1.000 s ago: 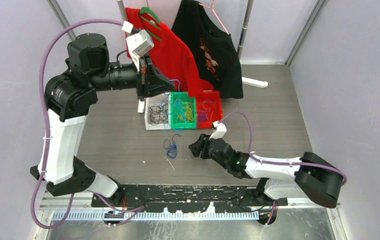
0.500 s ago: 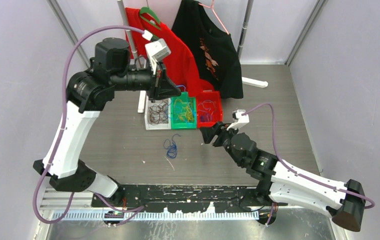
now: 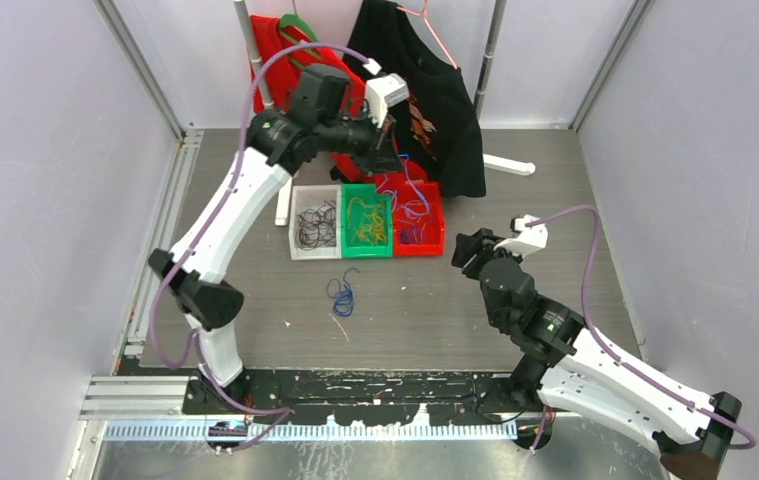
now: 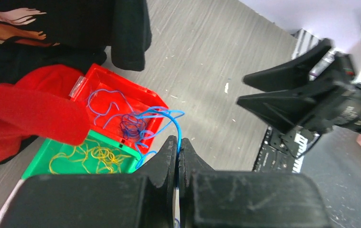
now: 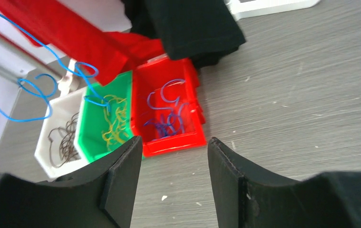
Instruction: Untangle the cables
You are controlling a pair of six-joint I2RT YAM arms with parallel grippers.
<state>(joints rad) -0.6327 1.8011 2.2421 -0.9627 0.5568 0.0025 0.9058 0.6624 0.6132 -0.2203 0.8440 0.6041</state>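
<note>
Over the red bin (image 5: 173,144), seemingly, left fingers (image 4: 161,164) pinch blue cable (image 4: 180,133).

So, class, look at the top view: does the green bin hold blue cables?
No, the green bin holds yellow cables; blue cables lie in the red bin.

Bright even light, soft shadows
</note>
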